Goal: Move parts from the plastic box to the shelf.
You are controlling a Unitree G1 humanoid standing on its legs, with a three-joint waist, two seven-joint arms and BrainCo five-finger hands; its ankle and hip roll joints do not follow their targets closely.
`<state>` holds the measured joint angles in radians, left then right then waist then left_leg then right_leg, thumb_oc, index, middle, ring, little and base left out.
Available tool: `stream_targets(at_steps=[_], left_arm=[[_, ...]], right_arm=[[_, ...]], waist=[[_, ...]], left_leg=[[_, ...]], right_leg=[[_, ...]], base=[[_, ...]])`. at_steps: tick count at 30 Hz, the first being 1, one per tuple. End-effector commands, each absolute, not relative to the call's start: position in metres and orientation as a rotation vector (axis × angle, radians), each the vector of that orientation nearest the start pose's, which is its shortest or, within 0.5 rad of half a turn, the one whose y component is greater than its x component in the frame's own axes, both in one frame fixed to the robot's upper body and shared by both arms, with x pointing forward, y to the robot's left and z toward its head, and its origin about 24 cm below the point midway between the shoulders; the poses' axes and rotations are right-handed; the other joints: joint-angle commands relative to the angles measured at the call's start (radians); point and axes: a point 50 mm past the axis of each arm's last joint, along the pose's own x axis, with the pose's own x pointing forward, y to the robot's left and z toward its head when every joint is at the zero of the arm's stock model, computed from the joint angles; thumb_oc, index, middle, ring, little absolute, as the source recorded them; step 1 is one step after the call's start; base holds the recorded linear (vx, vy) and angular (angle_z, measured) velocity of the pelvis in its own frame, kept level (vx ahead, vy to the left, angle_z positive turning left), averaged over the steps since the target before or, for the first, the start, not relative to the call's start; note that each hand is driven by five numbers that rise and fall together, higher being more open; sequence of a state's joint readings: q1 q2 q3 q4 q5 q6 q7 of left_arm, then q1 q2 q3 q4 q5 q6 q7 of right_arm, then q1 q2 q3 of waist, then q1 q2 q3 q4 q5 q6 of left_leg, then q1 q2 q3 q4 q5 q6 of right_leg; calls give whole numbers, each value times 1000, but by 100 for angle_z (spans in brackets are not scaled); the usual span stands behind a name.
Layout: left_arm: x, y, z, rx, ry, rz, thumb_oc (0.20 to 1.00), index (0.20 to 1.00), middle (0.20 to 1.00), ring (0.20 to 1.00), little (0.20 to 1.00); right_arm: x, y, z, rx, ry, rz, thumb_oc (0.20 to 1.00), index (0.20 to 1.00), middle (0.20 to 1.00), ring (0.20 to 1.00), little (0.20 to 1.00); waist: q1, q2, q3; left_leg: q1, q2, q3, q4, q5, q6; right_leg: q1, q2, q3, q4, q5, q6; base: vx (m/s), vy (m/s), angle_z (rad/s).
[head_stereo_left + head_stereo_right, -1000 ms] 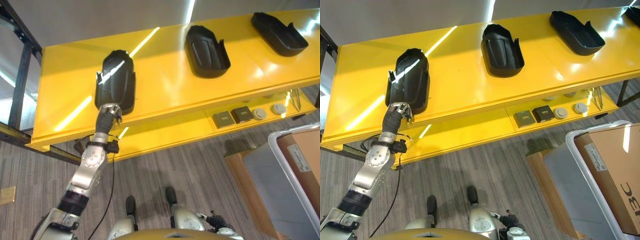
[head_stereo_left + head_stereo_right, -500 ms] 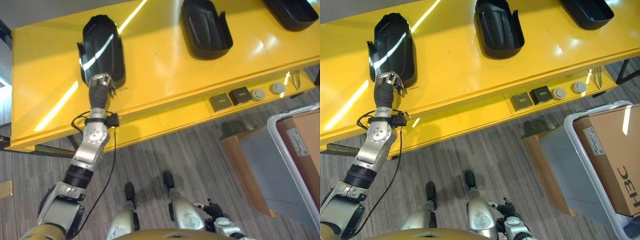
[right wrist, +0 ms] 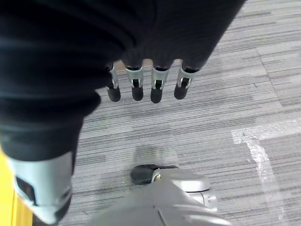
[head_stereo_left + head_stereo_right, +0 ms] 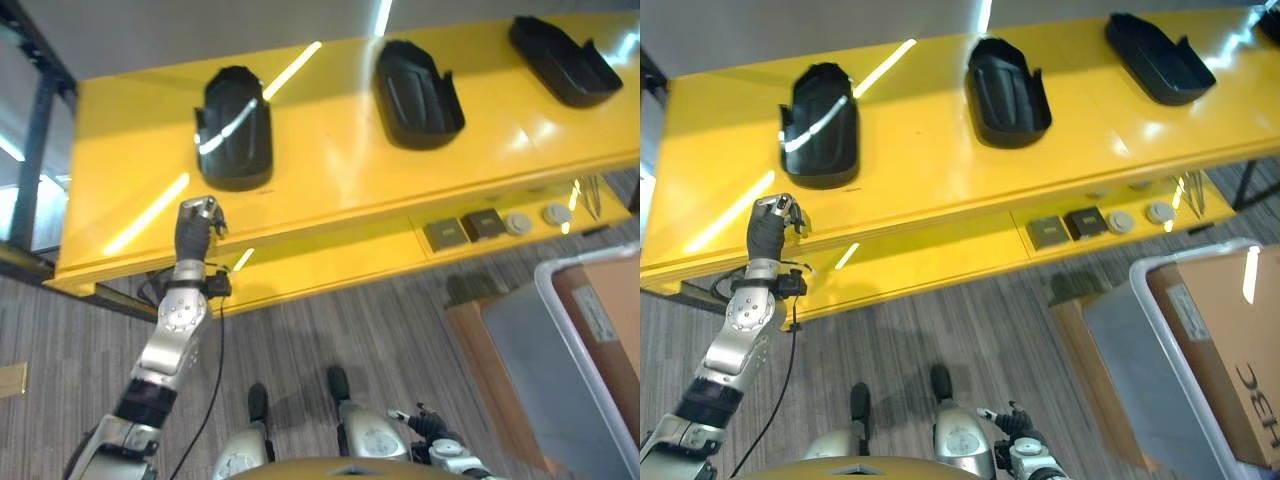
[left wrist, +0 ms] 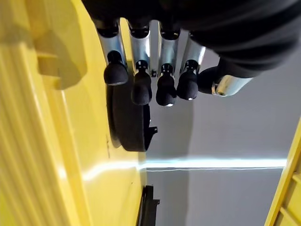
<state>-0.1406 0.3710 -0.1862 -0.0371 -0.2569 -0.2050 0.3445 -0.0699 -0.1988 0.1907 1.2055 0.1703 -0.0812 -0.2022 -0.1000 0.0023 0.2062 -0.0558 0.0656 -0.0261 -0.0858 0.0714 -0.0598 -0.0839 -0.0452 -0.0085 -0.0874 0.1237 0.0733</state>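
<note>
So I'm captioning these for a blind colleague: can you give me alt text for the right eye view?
The robot's left hand hangs empty over the front edge of a yellow shelf, just short of the nearest black part. Three more black parts lie further along the shelf. A cardboard box sits at lower right.

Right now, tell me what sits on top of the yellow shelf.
Four black parts lie on the yellow shelf: left part, middle part, right part, and one further right. Their undersides are hidden.

My left hand (image 4: 193,222): silver fingers (image 5: 138,47) tipped in dark rounded pads, dark ribbed wrist cover, jointed silver-grey forearm; my right hand (image 3: 141,80) matches.
</note>
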Motion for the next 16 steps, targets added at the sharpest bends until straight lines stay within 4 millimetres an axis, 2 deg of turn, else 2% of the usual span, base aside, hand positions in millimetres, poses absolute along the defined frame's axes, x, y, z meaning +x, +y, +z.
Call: stream_targets(at_steps=[1,2,3,4,5,7,8,9,10,11,12,14,15,16], left_arm=[[252,180,116,144,-466,105,200,200,200,200,200],[244,180,107,132,-429,105,570,570,570,570,570],[239,180,97,137,-383,98,736,736,736,736,736],[238,180,97,138,-381,98,1000,1000,1000,1000,1000],[225,193,69,244,-266,146,1000,1000,1000,1000,1000],[211,204,40,369,-135,171,1000,1000,1000,1000,1000],[204,208,31,405,-100,173,1000,1000,1000,1000,1000],[188,220,2,547,38,154,1000,1000,1000,1000,1000],[188,220,1,548,37,154,1000,1000,1000,1000,1000],[179,226,-17,588,129,166,1000,1000,1000,1000,1000],[160,239,-47,655,288,189,1000,1000,1000,1000,1000],[154,243,-55,674,332,212,1000,1000,1000,1000,1000],[134,254,-80,697,486,282,1000,1000,1000,1000,1000],[134,254,-80,697,486,283,1000,1000,1000,1000,1000]], right_arm=[[90,-215,-165,-259,1181,-259,1000,1000,1000,1000,1000],[87,-214,-166,-262,1193,-264,1000,1000,1000,1000,1000],[87,-214,-166,-258,1199,-277,1000,1000,1000,1000,1000],[86,-214,-166,-258,1200,-277,1000,1000,1000,1000,1000],[86,-214,-166,-253,1204,-306,1000,1000,1000,1000,1000],[87,-214,-166,-223,1194,-353,1000,1000,1000,1000,1000],[87,-214,-166,-194,1192,-391,1000,1000,1000,1000,1000],[92,-218,-163,-116,1162,-489,1000,1000,1000,1000,1000],[92,-218,-163,-115,1162,-491,1000,1000,1000,1000,1000],[93,-218,-163,-107,1153,-499,1000,1000,1000,1000,1000],[95,-216,-163,-120,1146,-488,1000,1000,1000,1000,1000],[94,-217,-163,-133,1147,-487,1000,1000,1000,1000,1000],[94,-218,-163,-147,1150,-487,1000,1000,1000,1000,1000],[94,-219,-162,-148,1149,-488,1000,1000,1000,1000,1000]], waist=[[35,-27,-116],[48,-30,-121],[60,-31,-126],[59,-31,-126],[87,-34,-133],[110,-38,-138],[119,-40,-141],[135,-43,-149],[135,-44,-148],[143,-45,-150],[156,-51,-154],[159,-53,-156],[168,-57,-161],[167,-56,-161]], left_leg=[[8,65,-8,-1,-41,-42],[19,65,-21,-1,-43,-39],[25,64,-31,-1,-43,-37],[27,64,-33,-1,-44,-37],[35,58,-63,2,-46,-31],[40,48,-93,7,-51,-24],[41,43,-104,9,-54,-21],[44,35,-119,12,-59,-14],[44,34,-121,12,-59,-14],[44,29,-126,14,-59,-13],[40,22,-139,17,-60,-10],[38,16,-146,18,-62,-9],[33,10,-157,21,-62,-7],[32,9,-158,22,-62,-7]], right_leg=[[31,-78,-33,16,-110,59],[45,-79,-40,24,-119,58],[55,-79,-48,31,-127,57],[57,-79,-50,31,-128,57],[76,-83,-67,47,-142,55],[101,-91,-90,52,-149,56],[111,-95,-101,52,-150,58],[125,-102,-115,54,-153,63],[126,-103,-117,54,-153,63],[130,-106,-122,56,-153,64],[136,-112,-131,58,-153,66],[137,-113,-139,61,-155,67],[139,-120,-150,66,-156,68],[139,-120,-151,66,-156,68]], base=[[7,-5,27],[13,-5,28],[8,-3,29],[14,15,39],[18,15,44],[19,21,34],[16,48,54],[14,37,59],[2,51,51],[-16,40,28],[-17,39,16],[-9,34,13],[-8,39,21],[-8,46,27]])
